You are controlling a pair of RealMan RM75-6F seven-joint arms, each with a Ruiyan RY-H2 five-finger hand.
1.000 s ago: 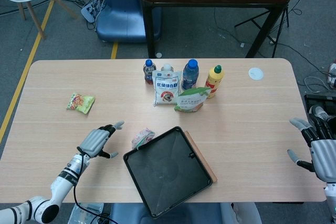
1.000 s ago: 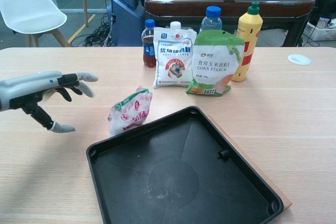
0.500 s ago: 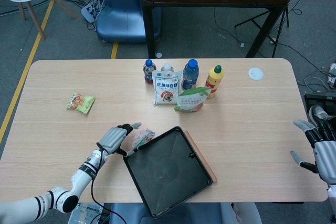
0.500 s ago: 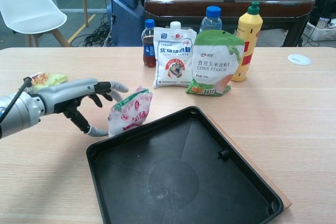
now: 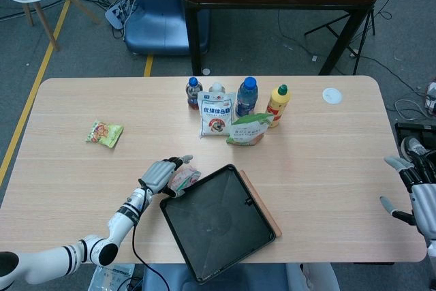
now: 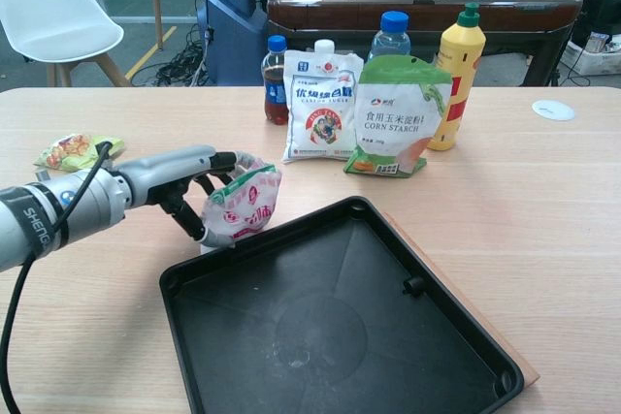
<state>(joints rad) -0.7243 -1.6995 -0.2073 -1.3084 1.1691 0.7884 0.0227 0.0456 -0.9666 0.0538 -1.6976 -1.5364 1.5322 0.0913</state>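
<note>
A small pink-and-white snack packet (image 5: 186,178) (image 6: 243,206) stands on the table at the left corner of a black tray (image 5: 218,226) (image 6: 320,336). My left hand (image 5: 162,174) (image 6: 184,181) is open around the packet. Its fingers reach out past the packet's far side, and the thumb lies against the lower left edge. The packet still rests on the table. My right hand (image 5: 417,195) hovers at the table's right edge with its fingers spread and nothing in it. The chest view does not show it.
The tray lies on a thin wooden board (image 5: 262,204) (image 6: 461,283). At the back stand a cola bottle (image 6: 276,79), a white bag (image 6: 320,109), a water bottle (image 6: 391,31), a corn starch bag (image 6: 398,118) and a yellow bottle (image 6: 460,55). A yellow-green snack (image 5: 104,133) lies far left, a white lid (image 5: 332,95) far right.
My left hand moved right across the table to the snack packet and its fingers came around it. The right hand drifted slightly toward the table edge.
</note>
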